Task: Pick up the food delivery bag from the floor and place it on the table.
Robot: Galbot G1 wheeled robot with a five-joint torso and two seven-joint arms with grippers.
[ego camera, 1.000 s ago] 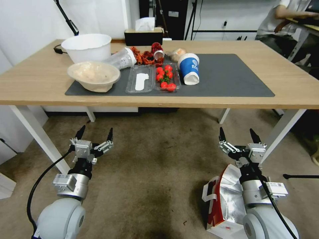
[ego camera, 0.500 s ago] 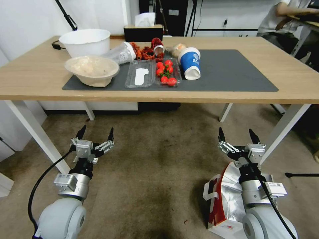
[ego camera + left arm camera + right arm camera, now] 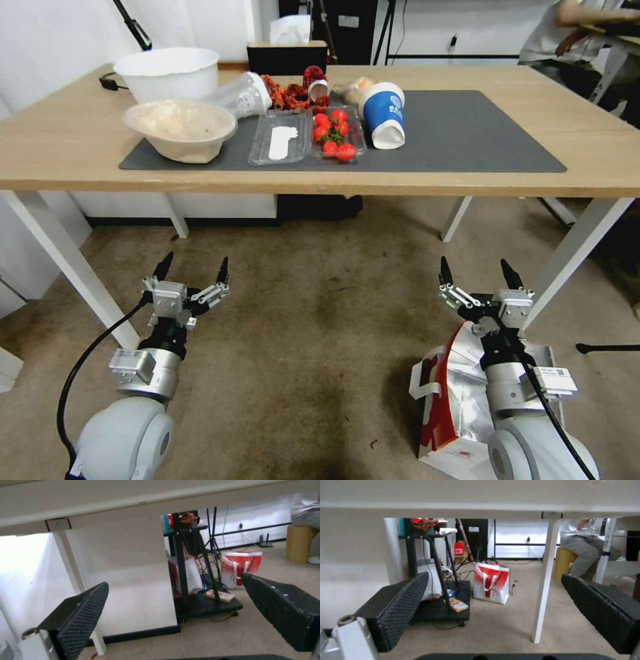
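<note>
Two end effectors are held low over the floor, short of the tabletop's front edge, both with fingers spread wide and holding nothing. The left end effector points forward beside the left white leg, well apart from the food delivery bag. The right end effector points forward toward the right leg; in the right wrist view its textured fingers frame carpet and the space under the tabletop.

The food delivery bag stands on the floor directly beneath the right forearm, behind the right end effector and nearer the robot's base. Its open mouth faces up, showing silver foil lining; the red side panel and white strap handles face the left arm's side. The bag's long axis appears to run roughly front to back, though the arm hides much of it.

Judged from this layout, the right arm is far the nearer, yet its end effector has overshot the bag: reaching the handles would call for drawing back and turning downward. The grey mat offers bare space to the right of the blue cup.
</note>
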